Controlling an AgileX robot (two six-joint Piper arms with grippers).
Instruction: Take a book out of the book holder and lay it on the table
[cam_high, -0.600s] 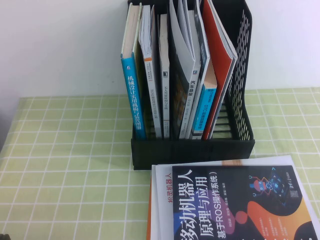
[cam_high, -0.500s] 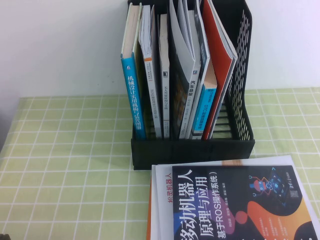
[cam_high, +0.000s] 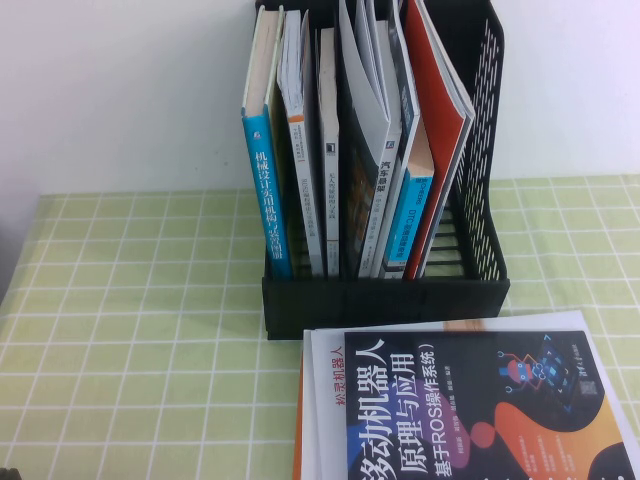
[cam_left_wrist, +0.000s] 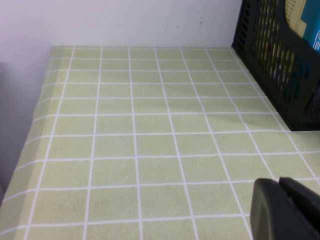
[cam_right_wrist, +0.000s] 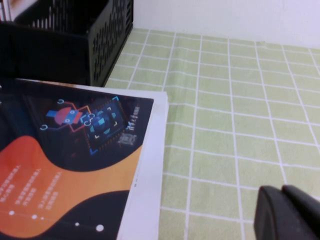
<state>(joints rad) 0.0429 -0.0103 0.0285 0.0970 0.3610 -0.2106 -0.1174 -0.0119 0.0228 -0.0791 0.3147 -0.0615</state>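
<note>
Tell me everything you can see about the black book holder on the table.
The book holder is a black plastic upright rack with perforated mesh sides, inner dividers and a low solid front lip. It stands upright on the green checked table near the white wall, packed with upright books, among them a blue-spined book at its left end and a red-covered book leaning at its right. A stack of flat books lies just before the lip.
</note>
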